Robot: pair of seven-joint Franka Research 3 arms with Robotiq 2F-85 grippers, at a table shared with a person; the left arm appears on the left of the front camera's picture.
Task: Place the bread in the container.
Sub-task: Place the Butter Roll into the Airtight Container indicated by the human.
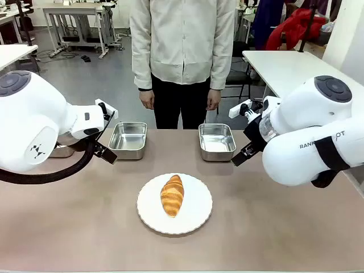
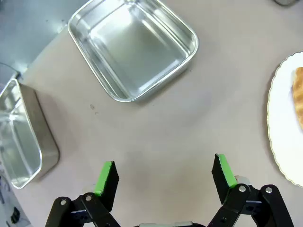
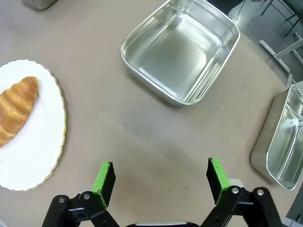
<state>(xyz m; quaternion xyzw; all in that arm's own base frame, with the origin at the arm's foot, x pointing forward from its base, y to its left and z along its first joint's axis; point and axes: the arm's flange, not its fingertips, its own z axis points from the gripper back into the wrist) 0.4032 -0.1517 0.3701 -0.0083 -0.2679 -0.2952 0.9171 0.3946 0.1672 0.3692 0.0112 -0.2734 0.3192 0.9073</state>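
Note:
The bread point(image 1: 172, 195), a golden-brown croissant, lies on a round white plate point(image 1: 196, 215) at the table's front middle. Two empty steel containers stand behind it, one to the left point(image 1: 128, 139) and one to the right point(image 1: 216, 141). My left gripper point(image 2: 163, 172) hovers open above bare table, with the left container point(image 2: 135, 47) ahead of its fingers and the bread point(image 2: 299, 94) at the frame's right edge. My right gripper point(image 3: 161, 175) is open too, over bare table near the right container's front right corner. Neither holds anything.
A person stands at the far edge, hands point(image 1: 147, 99) hanging at their sides. Further steel trays sit at the table's outer ends, one in the left wrist view point(image 2: 21, 137) and one in the right wrist view point(image 3: 284, 142). Bare table surrounds the plate.

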